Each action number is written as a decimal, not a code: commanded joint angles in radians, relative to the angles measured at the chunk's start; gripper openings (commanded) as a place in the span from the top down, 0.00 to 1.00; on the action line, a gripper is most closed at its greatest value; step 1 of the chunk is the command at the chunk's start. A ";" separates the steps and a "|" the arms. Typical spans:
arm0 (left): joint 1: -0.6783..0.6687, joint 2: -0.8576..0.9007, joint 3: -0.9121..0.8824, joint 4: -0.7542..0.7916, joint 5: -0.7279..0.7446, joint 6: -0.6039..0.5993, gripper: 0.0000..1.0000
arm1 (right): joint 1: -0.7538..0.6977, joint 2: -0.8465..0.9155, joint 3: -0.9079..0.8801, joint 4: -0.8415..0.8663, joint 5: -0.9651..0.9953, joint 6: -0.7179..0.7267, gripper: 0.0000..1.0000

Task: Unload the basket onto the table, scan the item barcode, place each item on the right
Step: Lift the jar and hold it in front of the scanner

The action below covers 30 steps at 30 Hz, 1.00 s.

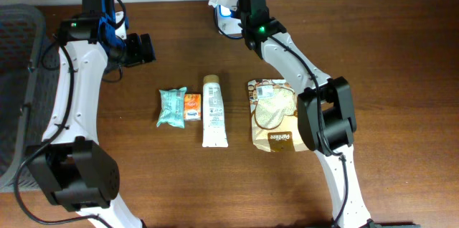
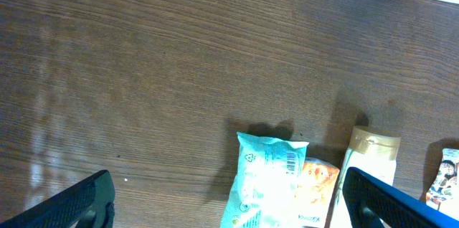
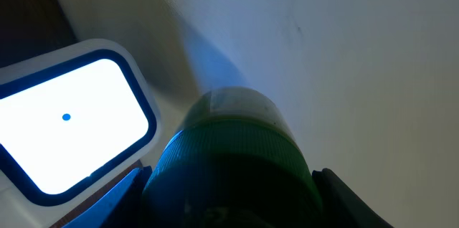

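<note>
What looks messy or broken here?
Nothing stands out. The teal packet, orange packet, white tube and brown bag lie in a row on the table, and none looks torn or spilled. The right fingers hold something with a green cap by the lit scanner.

Dark wooden bench (image 1: 387,56), and a row lies flat across its middle: teal packet (image 1: 172,107) on the left, small orange packet (image 1: 192,106) touching it, white tube (image 1: 214,110), brown pouch (image 1: 272,117) on the right. A lit white scanner (image 3: 72,127) sits at the far edge.
</note>
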<state>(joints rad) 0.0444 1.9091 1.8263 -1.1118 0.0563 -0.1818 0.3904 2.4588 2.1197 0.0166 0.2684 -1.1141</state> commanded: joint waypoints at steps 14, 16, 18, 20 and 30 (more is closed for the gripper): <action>0.004 -0.024 0.008 -0.001 0.008 0.012 0.01 | 0.039 -0.122 0.024 -0.070 -0.064 0.115 0.54; 0.004 -0.024 0.008 -0.001 0.008 0.012 0.01 | 0.039 -0.169 0.024 -0.113 -0.079 0.150 0.54; 0.004 -0.024 0.008 -0.001 0.008 0.012 0.01 | 0.039 -0.241 0.024 -0.182 -0.092 0.228 0.53; 0.004 -0.024 0.008 -0.001 0.008 0.012 0.01 | 0.039 -0.310 0.024 -0.263 -0.093 0.338 0.51; 0.004 -0.024 0.008 -0.001 0.008 0.012 0.01 | 0.040 -0.604 0.024 -1.029 -0.127 0.845 0.50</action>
<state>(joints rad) 0.0444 1.9091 1.8263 -1.1114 0.0566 -0.1818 0.4263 1.8996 2.1311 -0.8875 0.1516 -0.4641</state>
